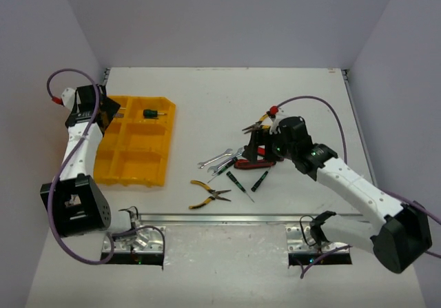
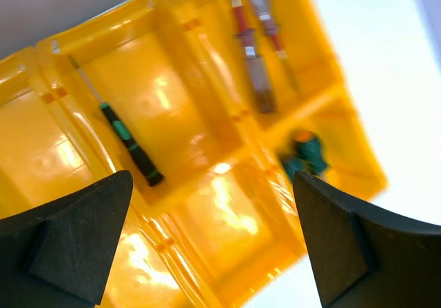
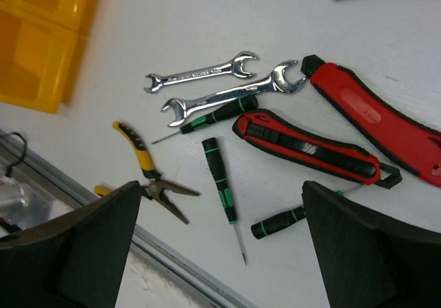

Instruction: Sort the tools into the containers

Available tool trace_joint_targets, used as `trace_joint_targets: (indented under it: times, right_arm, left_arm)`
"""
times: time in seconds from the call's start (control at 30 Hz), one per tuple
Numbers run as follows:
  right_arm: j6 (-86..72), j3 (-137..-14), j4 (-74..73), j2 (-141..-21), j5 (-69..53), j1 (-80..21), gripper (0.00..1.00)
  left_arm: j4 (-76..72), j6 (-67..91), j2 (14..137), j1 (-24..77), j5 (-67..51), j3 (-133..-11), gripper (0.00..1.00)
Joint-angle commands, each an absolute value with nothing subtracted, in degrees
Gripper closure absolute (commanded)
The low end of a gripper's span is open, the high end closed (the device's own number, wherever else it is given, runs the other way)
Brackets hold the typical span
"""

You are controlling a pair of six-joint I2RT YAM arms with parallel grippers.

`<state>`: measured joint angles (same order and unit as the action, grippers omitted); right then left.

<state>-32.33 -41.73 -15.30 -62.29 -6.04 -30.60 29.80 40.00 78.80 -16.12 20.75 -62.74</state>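
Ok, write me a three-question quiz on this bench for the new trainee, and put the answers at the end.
1. True or false: both silver wrenches lie on the table, outside the yellow tray.
2. The right gripper holds: A) a wrench, B) pliers, C) nothing, since it is open.
3. Fill in: the ____ gripper hangs open over the tray.
Key: 1 true. 2 C. 3 left: the left gripper looks at a slant down on the compartments.
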Motion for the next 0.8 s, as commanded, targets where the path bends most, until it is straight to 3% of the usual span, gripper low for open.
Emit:
trace_joint_targets:
  times: [0.0, 0.23, 0.53, 0.77]
  right_arm:
    - [-20.40, -53.30, -24.68, -75.57, -7.87, -33.58, 0.09]
    - [-17.33, -57.51, -29.05, -91.63, -1.88, -45.88, 0.30]
    - [-18.54, -61.79, -30.15, -104.42, 1.81, -48.74, 0.49]
    - [-20.13, -63.19, -30.59, -108.21, 7.75, -49.61, 0.81]
  left_arm:
    - [27.53, 37.13, 66.13, -11.66, 13.13, -61.00, 0.00]
    - [24.10, 28.88, 52.76, -4.48, 1.41, -51.32, 0.00]
    - [26.59, 22.15, 46.54, -4.48, -3.91, -45.13, 0.00]
    - [25.55, 22.01, 44.95, -4.48, -6.68, -44.12, 0.00]
